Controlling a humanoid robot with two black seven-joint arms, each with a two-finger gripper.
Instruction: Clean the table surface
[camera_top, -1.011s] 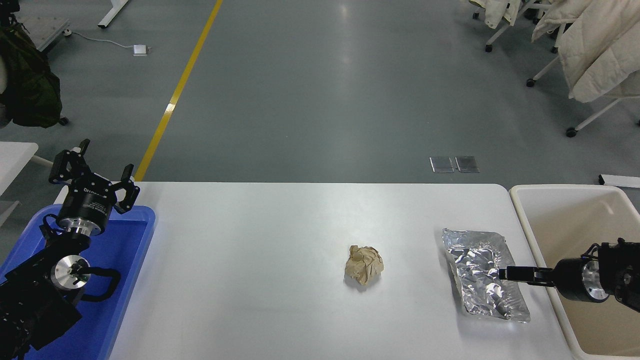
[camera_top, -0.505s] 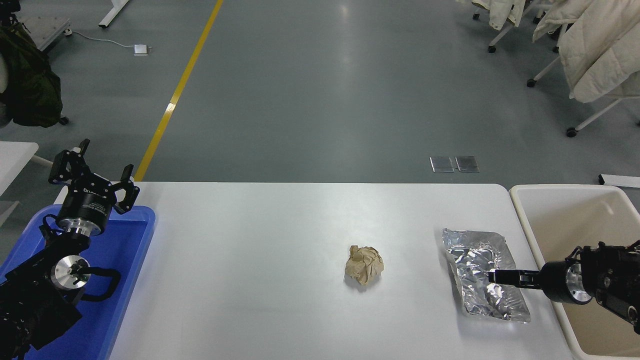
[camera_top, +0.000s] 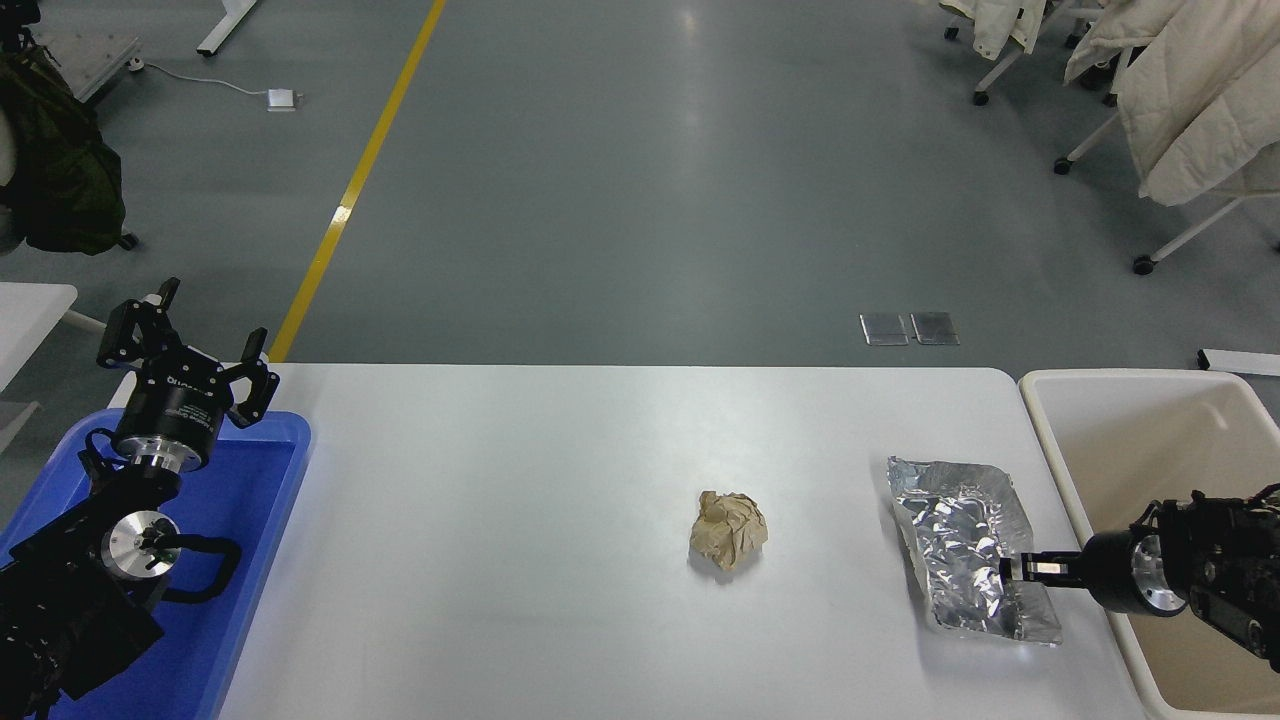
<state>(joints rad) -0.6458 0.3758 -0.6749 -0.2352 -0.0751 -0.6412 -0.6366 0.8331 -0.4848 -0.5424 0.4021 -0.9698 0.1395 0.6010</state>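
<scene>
- Tabletop: the table surface (camera_top: 520, 520) fills the lower middle of the frame, bearing a crumpled paper ball (camera_top: 728, 530) (centre).
- Right gripper (camera_top: 1012, 569), lower right, clenches the foil tray (camera_top: 960, 530).
- Left gripper (camera_top: 190, 345), far left, fingers spread.

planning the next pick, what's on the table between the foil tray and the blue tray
In the head view, one crumpled brown paper ball lies between the foil tray and the blue tray. The remaining white table surface there is bare.
</scene>
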